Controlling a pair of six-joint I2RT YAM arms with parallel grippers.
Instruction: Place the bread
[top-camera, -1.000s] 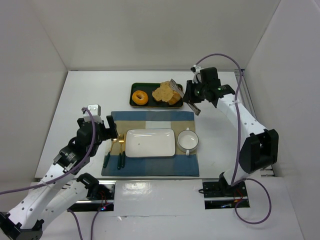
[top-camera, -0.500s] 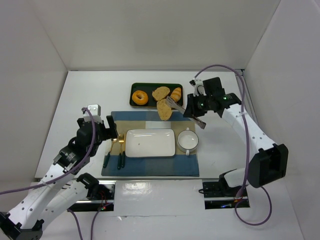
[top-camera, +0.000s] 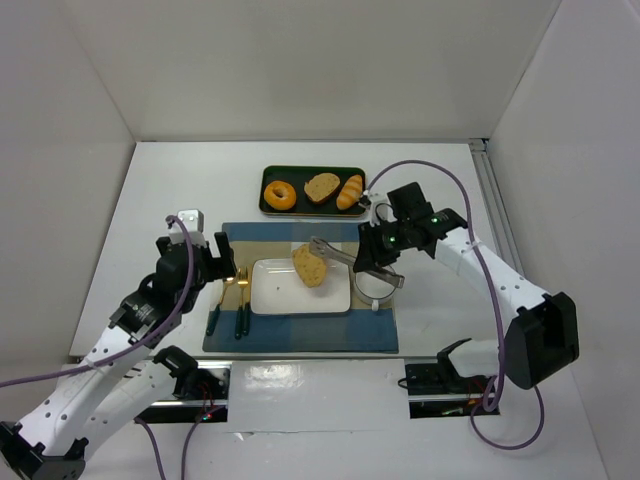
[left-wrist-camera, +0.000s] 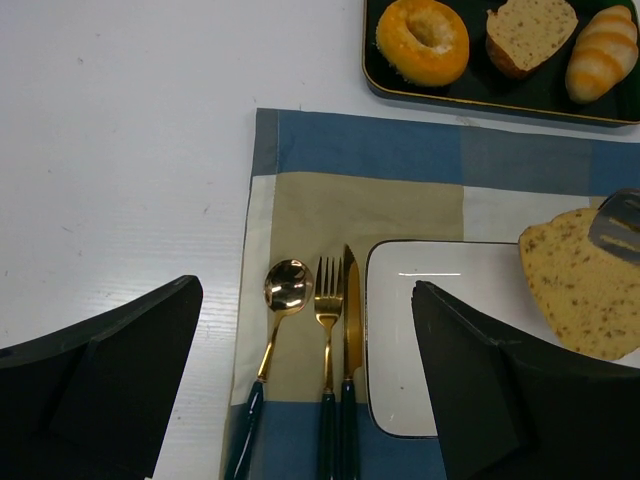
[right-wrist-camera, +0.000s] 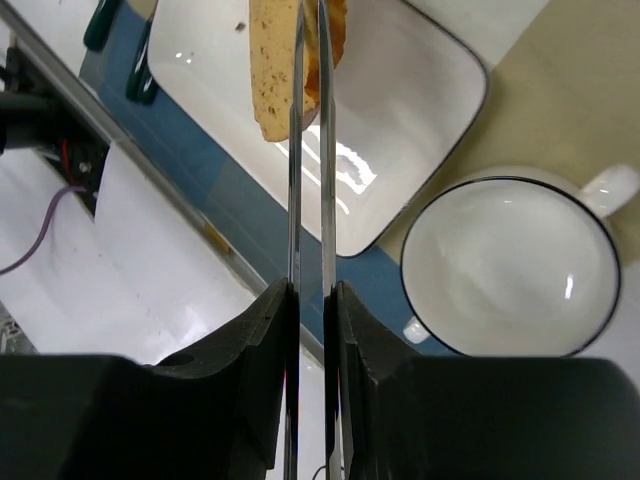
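Two grippers are in view, and only one carries a load. At the near left, the left gripper (top-camera: 217, 261) hovers over the left margin of the placemat (top-camera: 300, 337). Its jaws are spread wide and hold nothing. The spoon (left-wrist-camera: 284, 291), fork (left-wrist-camera: 328, 300) and knife (left-wrist-camera: 349, 320) lie side by side below it, handles toward the bases.

Just right of the cutlery lies the white rectangular plate (top-camera: 274, 292), with a white cup (right-wrist-camera: 510, 262) just beside its right edge.

The bread (top-camera: 309, 266) is over the right half of the plate, clamped in metal tongs held by the right gripper (top-camera: 318, 245). In the right wrist view, the two thin blades run nearly parallel with a narrow gap and pinch the flat faces of the slice. The slice sits between the blade tips and extends beyond them, and its long axis runs at a clear angle to the line of the blades. The pictures do not show whether its lower edge touches the plate or hangs just clear of it.

The right arm reaches in from the right, forearm angled across the cup, blades pointing left toward the plate centre. This arm is the nearer one to the drop point; judged from this pose, release needs only a short descent and a parting of the blades.

At the far side, well apart from the plate, the dark tray (top-camera: 263, 207) holds a doughnut (top-camera: 279, 193), a rounder slice (top-camera: 322, 187) and a small roll (top-camera: 350, 191).
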